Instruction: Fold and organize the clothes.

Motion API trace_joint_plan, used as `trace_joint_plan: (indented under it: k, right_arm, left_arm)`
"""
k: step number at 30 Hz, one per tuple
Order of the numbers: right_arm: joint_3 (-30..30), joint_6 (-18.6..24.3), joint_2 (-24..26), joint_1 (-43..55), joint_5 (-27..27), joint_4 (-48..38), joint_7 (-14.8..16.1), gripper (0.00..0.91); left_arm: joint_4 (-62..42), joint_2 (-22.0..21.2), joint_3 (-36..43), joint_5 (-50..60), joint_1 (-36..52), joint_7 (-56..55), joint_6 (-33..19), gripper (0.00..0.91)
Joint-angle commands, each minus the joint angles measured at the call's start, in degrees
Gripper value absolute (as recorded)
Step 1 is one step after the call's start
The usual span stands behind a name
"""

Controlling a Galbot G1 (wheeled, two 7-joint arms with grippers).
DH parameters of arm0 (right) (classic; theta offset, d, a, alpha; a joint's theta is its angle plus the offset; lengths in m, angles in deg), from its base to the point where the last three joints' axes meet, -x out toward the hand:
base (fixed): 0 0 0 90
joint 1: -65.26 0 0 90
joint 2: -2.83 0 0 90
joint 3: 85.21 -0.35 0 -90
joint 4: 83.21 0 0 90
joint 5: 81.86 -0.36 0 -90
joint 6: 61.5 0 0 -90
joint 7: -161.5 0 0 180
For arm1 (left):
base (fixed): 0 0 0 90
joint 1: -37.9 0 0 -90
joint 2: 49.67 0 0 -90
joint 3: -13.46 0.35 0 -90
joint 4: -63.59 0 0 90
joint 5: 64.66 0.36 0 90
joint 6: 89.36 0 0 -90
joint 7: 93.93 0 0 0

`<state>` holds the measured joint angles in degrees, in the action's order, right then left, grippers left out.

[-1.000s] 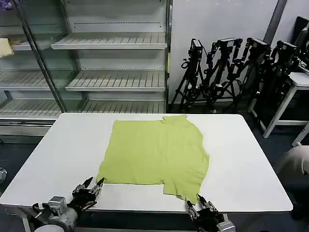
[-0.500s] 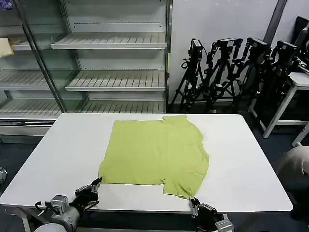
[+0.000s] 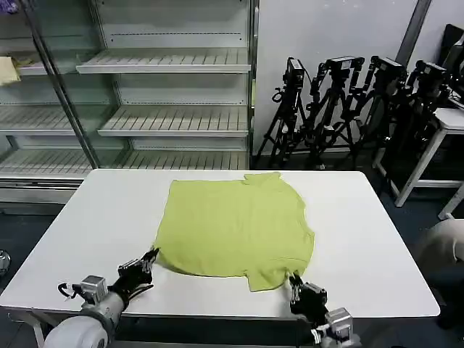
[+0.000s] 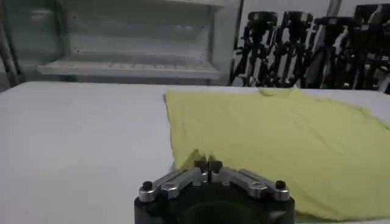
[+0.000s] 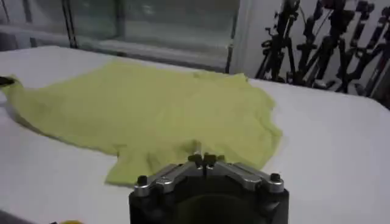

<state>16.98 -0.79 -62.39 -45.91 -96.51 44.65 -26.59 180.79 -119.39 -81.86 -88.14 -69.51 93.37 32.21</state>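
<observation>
A: Where's the lime T-shirt [image 3: 233, 227] sitting?

B: We're seeing it lying flat except for its lifted near side, plain face up, mid white table [image 3: 377, 246], collar toward 3 o'clock, hem toward 9.

A: Grippers?

B: We're tagging the left gripper [image 3: 147, 262] at about 7 o'clock of the shirt, pressed together and pinching the near hem corner; the left wrist view is showing a bit of fabric bunching at its tips [image 4: 208, 165]. The right gripper [image 3: 296, 282] is sitting at about 5 o'clock, at the near sleeve. In the right wrist view its tips [image 5: 203, 160] are meeting over cloth, so we're calling that pinching too.

A: Handling?

B: We're judging it light, soft and limp cotton, so it's likely sagging and wrinkling when lifted, and dragging a bit on the tabletop. Corners and hem edges are the best holds, and the left hand is working one now.

A: Surface, room?

B: The table is looking smooth and flat. Metal shelves [image 3: 174, 94] are standing at 11 o'clock behind it, camera tripods [image 3: 348, 101] at 1 o'clock.
</observation>
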Motion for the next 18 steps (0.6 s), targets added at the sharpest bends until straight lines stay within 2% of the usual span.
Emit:
trace_joint_plan:
  k: [1,10,18]
  right_arm:
    - [1.18,-0.27,-1.01,12.54,-0.19,-5.99,0.56,0.000]
    - [2.04,0.89,-2.10,18.96,3.10,-14.38,3.12,0.000]
    - [2.19,2.45,-3.07,20.23,5.37,-18.88,4.50,0.000]
  left_arm:
    - [-6.66,0.99,2.70,-1.10,10.19,-0.63,-0.13,0.010]
    - [-13.01,-1.13,3.71,-1.14,16.09,-0.73,-0.71,0.010]
    - [-16.44,-1.04,3.97,-1.09,18.71,-0.19,-0.70,0.010]
